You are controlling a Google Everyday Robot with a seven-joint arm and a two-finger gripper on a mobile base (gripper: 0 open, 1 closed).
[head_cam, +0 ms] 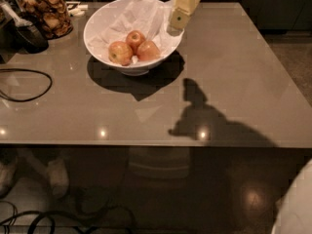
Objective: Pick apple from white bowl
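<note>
I see my pincer (178, 16) hanging at the top of the frame, over the right rim of the bowl (95, 29). Three red apples (136, 39) sit bunched together inside on crumpled paper (141, 11). The bowl rests on the grey counter (239, 57), a jar (46, 11) of brown snacks at far left, a black cable (50, 83) looping nearer me. The arm's shadow (204, 123) falls on the counter right of centre.
</note>
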